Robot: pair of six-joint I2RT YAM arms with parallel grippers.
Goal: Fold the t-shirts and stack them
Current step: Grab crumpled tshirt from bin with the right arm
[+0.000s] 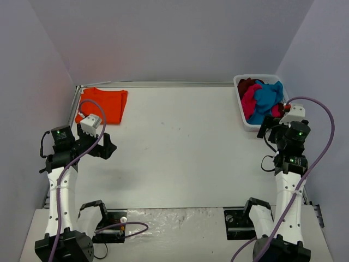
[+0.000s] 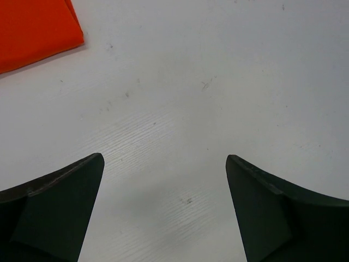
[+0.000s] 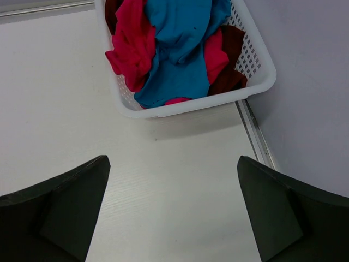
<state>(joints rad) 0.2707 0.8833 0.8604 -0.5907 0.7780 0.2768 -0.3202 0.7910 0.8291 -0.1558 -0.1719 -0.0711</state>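
Note:
An orange t-shirt point(image 1: 103, 105) lies folded flat at the table's far left; its corner shows in the left wrist view point(image 2: 32, 30). A teal-blue t-shirt point(image 3: 180, 33), a magenta-pink one point(image 3: 131, 43) and a dark red one point(image 3: 232, 60) lie crumpled together in the white basket point(image 3: 207, 103) at the far right point(image 1: 240, 106). My left gripper point(image 2: 165, 164) point(image 1: 106, 146) hangs open over bare table, right of and nearer than the orange t-shirt. My right gripper point(image 3: 173, 164) is open and empty, just short of the basket's near wall point(image 1: 267, 130).
A metal rail point(image 3: 253, 131) runs along the table's right edge beside the grey side wall. Grey walls close in the back and both sides. The white table point(image 1: 180, 147) spreads between the two arms.

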